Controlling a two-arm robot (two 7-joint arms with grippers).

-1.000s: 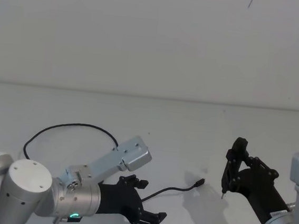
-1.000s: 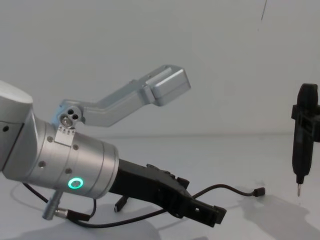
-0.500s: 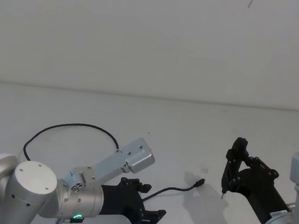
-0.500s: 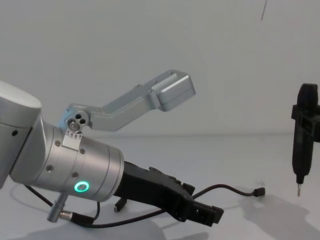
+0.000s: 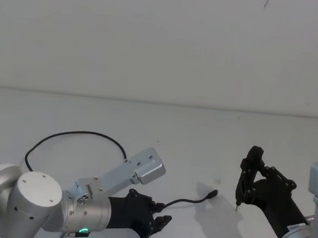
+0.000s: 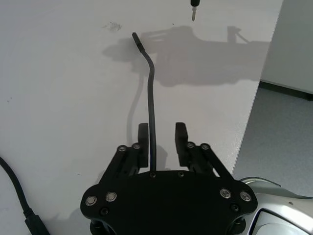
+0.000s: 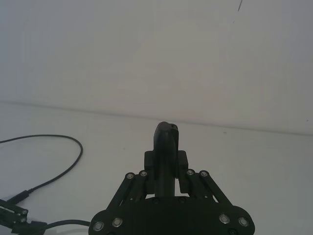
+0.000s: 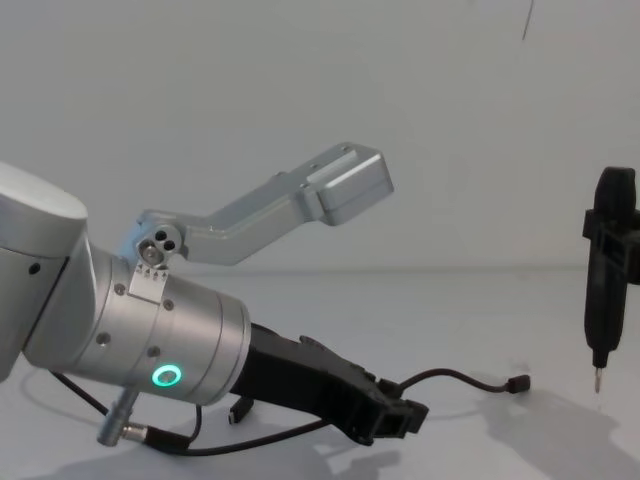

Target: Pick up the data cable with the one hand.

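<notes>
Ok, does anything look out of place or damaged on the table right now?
Nothing stands out. The data cable lies in a loose curve on the white table, one stretch running between the open fingers of the left gripper. The right gripper holds a black stick tool upright, apart from the cable.

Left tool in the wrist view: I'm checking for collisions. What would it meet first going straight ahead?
The thin black data cable runs between the left tool's open fingers; straight ahead lies its small plug, then, perhaps higher, the slim black pin-tipped stick.
</notes>
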